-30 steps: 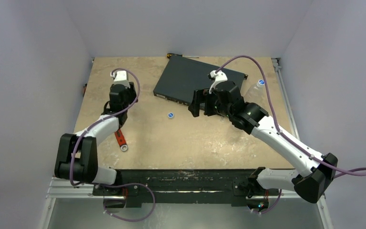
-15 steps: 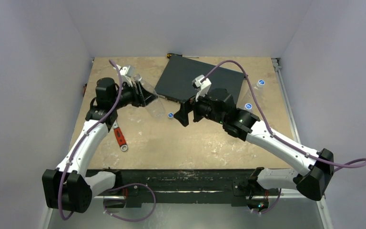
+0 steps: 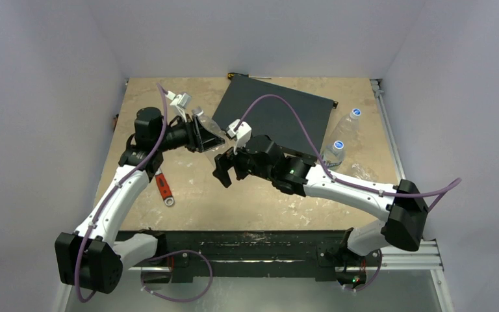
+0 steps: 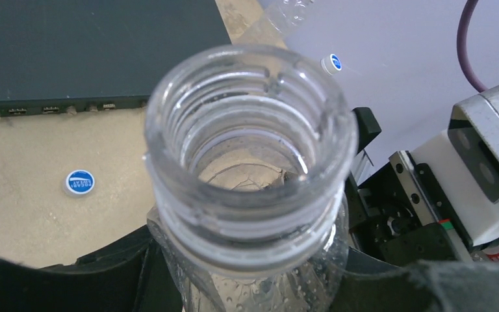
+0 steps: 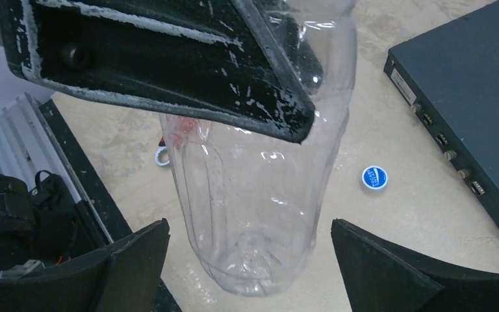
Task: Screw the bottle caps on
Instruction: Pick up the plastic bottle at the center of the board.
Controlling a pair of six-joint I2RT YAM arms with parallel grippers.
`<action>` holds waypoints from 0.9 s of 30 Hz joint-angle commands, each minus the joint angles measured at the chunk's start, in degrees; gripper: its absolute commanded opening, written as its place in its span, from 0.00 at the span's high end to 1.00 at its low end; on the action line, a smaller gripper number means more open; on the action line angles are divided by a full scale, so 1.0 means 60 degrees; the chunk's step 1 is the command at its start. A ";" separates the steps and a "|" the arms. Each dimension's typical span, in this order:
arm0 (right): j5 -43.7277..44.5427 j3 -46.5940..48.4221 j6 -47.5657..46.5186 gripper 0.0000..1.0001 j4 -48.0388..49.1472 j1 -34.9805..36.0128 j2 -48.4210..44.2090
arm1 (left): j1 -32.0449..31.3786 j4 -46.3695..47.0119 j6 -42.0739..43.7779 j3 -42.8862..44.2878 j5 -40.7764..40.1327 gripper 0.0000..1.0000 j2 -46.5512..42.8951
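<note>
A clear, uncapped bottle (image 3: 212,134) hangs tilted above the table, and my left gripper (image 3: 198,133) is shut on its shoulder just below the neck. In the left wrist view its threaded mouth (image 4: 247,221) faces the camera, with the left gripper (image 4: 250,283) clamped beneath it. My right gripper (image 3: 224,170) stands open around the bottle's base (image 5: 260,214), its fingers (image 5: 127,263) apart from the plastic on both sides. One loose blue cap (image 5: 374,177) lies on the table near the black box; it also shows in the left wrist view as the cap (image 4: 79,182).
A flat black box (image 3: 273,117) sits at the back centre. Two capped bottles (image 3: 333,151) (image 3: 351,120) are to its right. A red-handled wrench (image 3: 164,188) lies at the left under my left arm. A screwdriver (image 3: 234,76) rests at the far edge.
My left arm lifted the bottle off the table and swung it toward the middle. My right arm moved left and nearer, bringing its open jaws around the bottle's base.
</note>
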 commanded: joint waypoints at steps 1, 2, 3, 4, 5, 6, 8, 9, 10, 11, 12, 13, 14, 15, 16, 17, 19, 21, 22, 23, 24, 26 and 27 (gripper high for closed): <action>0.0895 0.0637 -0.0089 0.02 0.0562 0.0223 0.0123 | -0.0220 0.0357 -0.0459 0.0418 0.0201 0.58 0.0200; 0.1024 0.0660 -0.0038 0.02 0.0568 0.0229 0.0176 | -0.0264 0.0338 -0.0494 0.0446 0.0187 0.56 0.0244; 0.1148 0.0683 -0.0003 0.02 0.0582 0.0230 0.0233 | -0.0308 0.0314 -0.0526 0.0491 0.0185 0.54 0.0268; 0.1312 0.0691 0.0044 0.03 0.0580 0.0230 0.0279 | -0.0352 0.0285 -0.0539 0.0545 0.0196 0.53 0.0304; 0.1416 0.0703 0.0101 0.07 0.0578 0.0230 0.0323 | -0.0389 0.0252 -0.0550 0.0573 0.0181 0.52 0.0314; 0.1439 0.0714 0.0128 0.15 0.0599 0.0230 0.0360 | -0.0419 0.0215 -0.0524 0.0599 0.0153 0.51 0.0317; 0.1298 0.0775 0.0354 0.31 0.0610 0.0229 0.0409 | -0.0425 0.0048 -0.0393 0.0625 0.0103 0.46 0.0318; 0.1032 0.0793 0.0537 0.39 0.0645 0.0223 0.0411 | -0.0425 -0.0074 -0.0308 0.0649 0.0034 0.44 0.0307; 0.0946 0.0800 0.0642 0.45 0.0656 0.0190 0.0400 | -0.0425 -0.0146 -0.0228 0.0652 -0.0070 0.39 0.0276; 0.0841 0.0829 0.0729 0.50 0.0646 0.0163 0.0401 | -0.0425 -0.0144 -0.0207 0.0623 -0.0171 0.35 0.0223; 0.0645 0.0869 0.0860 0.53 0.0623 0.0105 0.0397 | -0.0425 -0.0080 -0.0222 0.0585 -0.0281 0.33 0.0157; 0.0421 0.0885 0.1049 0.56 0.0605 0.0024 0.0378 | -0.0425 0.0025 -0.0288 0.0555 -0.0364 0.30 0.0064; 0.0031 0.0870 0.1263 0.58 0.0667 -0.0107 0.0319 | -0.0425 0.0180 -0.0355 0.0498 -0.0428 0.28 0.0008; -0.0344 0.0755 0.1586 0.60 0.0735 -0.0260 0.0248 | -0.0425 0.0446 -0.0444 0.0443 -0.0437 0.27 -0.0040; -0.0726 0.0622 0.1846 0.61 0.1051 -0.0439 0.0136 | -0.0425 0.0743 -0.0567 0.0356 -0.0415 0.26 -0.0115; -0.1167 0.0468 0.2148 0.61 0.1276 -0.0665 0.0027 | -0.0425 0.1159 -0.0742 0.0259 -0.0414 0.25 -0.0203; -0.2008 0.0128 0.2692 0.62 0.1788 -0.1049 -0.0200 | -0.0425 0.1787 -0.1010 0.0011 -0.0445 0.24 -0.0396; -0.2555 -0.0134 0.3081 0.61 0.2191 -0.1305 -0.0387 | -0.0425 0.2360 -0.1283 -0.0186 -0.0458 0.23 -0.0529; -0.2791 -0.0198 0.3234 0.61 0.2328 -0.1395 -0.0448 | -0.0425 0.2650 -0.1451 -0.0271 -0.0470 0.23 -0.0576; -0.3022 -0.0268 0.3387 0.61 0.2477 -0.1460 -0.0485 | -0.0425 0.2952 -0.1625 -0.0354 -0.0501 0.23 -0.0620; -0.3265 -0.0314 0.3531 0.61 0.2644 -0.1503 -0.0496 | -0.0425 0.3297 -0.1791 -0.0464 -0.0514 0.23 -0.0656; -0.3701 -0.0358 0.3637 0.62 0.2942 -0.1527 -0.0470 | -0.0425 0.3924 -0.2089 -0.0637 -0.0572 0.23 -0.0671; -0.3857 -0.0393 0.3668 0.62 0.3068 -0.1527 -0.0457 | -0.0425 0.4113 -0.2168 -0.0691 -0.0611 0.22 -0.0657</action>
